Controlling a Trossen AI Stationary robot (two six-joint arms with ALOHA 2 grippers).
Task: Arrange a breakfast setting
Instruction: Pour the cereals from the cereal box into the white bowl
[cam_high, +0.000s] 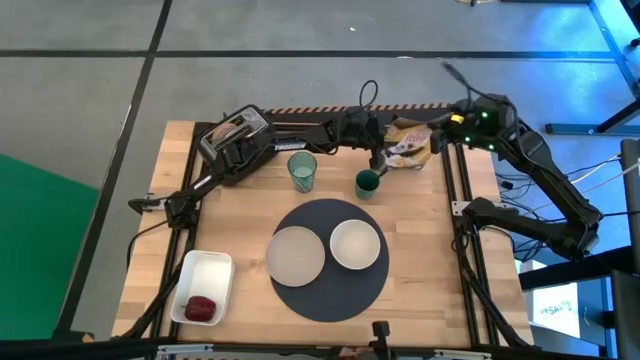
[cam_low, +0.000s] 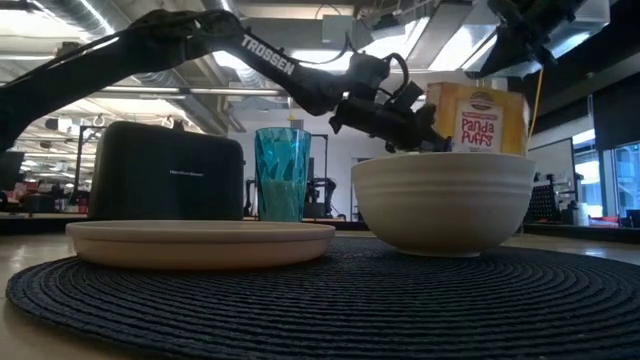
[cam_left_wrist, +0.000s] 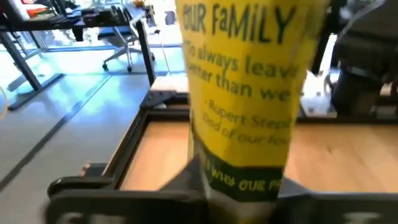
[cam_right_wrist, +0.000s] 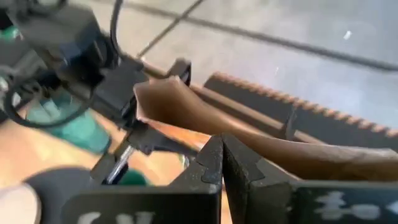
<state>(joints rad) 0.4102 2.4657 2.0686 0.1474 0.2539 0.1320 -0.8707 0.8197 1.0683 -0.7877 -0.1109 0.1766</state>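
Note:
The round dark-grey mat (cam_high: 328, 262) carries the pale beige plate (cam_high: 296, 253) and the white bowl (cam_high: 355, 244). Behind them stand the bluish glass (cam_high: 302, 172) and a small teal cup (cam_high: 367, 183). The red fruit (cam_high: 200, 308) lies in the white tray (cam_high: 203, 283). A yellow cereal box (cam_high: 410, 145) is at the table's far edge. My left gripper (cam_left_wrist: 239, 186) is shut on it. My right gripper (cam_right_wrist: 222, 155), above the box's right side, is shut at the box's brown top flap. The teal spoon and the bagel cannot be made out. My left gripper pinches a thin bit of the cereal box's lower part (cam_left_wrist: 242, 177) between its two fingers. The fingers come nearly level from the table's left. The box stands upright (cam_low: 478, 115); the bowl hides its bottom. My right gripper has its shut fingertips on the edge of the brown opened flap (cam_right_wrist: 205, 127), slanting down from the table's right. The flap runs on behind the fingers.
The black toaster (cam_high: 237, 138) stands at the far left under my left arm, with something tan in its slot. Metal frame rails (cam_high: 455, 190) border the table's right and far sides. Bare wood lies left of the mat, above the tray.

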